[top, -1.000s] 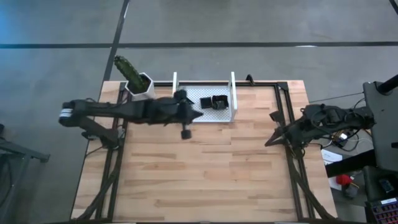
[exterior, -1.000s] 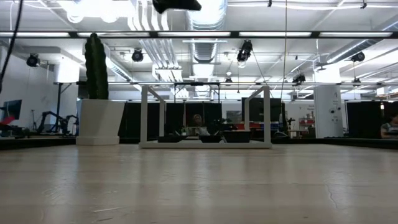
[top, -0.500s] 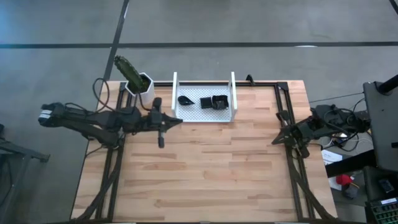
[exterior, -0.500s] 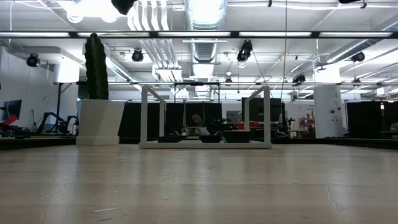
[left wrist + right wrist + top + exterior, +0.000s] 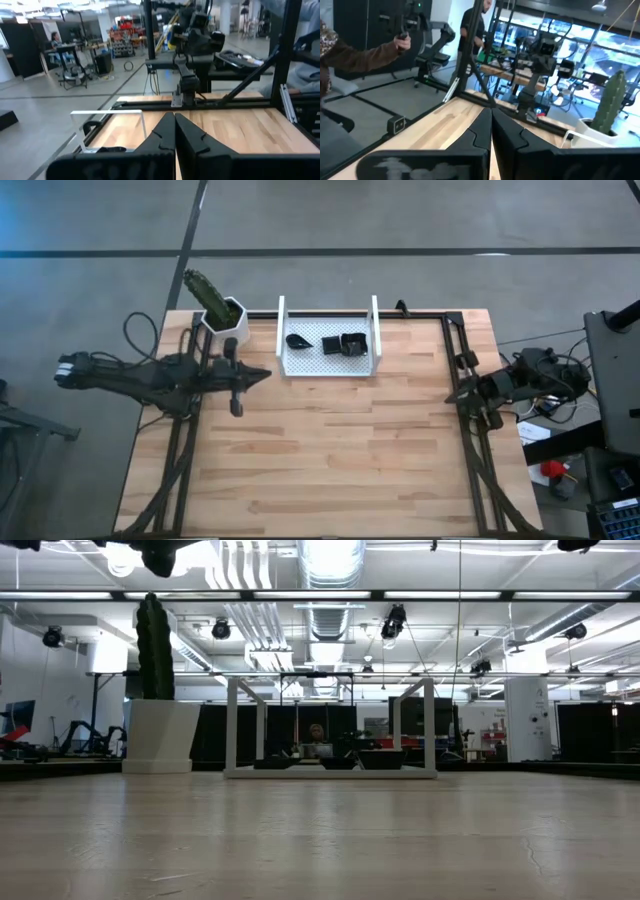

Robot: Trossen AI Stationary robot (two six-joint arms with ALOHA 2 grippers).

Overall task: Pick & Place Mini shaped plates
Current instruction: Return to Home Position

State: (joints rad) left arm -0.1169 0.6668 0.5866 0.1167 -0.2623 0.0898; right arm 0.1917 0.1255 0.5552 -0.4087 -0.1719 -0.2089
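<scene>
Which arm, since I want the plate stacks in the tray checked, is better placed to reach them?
Left, probably. The left gripper, shut, hangs just beside the white tray holding the mini shaped plates; the right gripper, also shut, is at the right edge of the table, farther away.

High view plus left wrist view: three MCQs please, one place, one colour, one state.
1. Where do the mini shaped plates lie? A: in the white tray; B: beside it; C: in a gripper.
2. What colour are they? A: white; B: dark; C: red.
3. How are the fingers of the left gripper? A: open wide; B: shut on a plate; C: shut, empty.

1 A: they sit between the tray's upright sides.
2 B: they show dark against its white floor.
3 C: its wrist view shows the fingers pressed together, nothing between; the right gripper likewise.
</scene>
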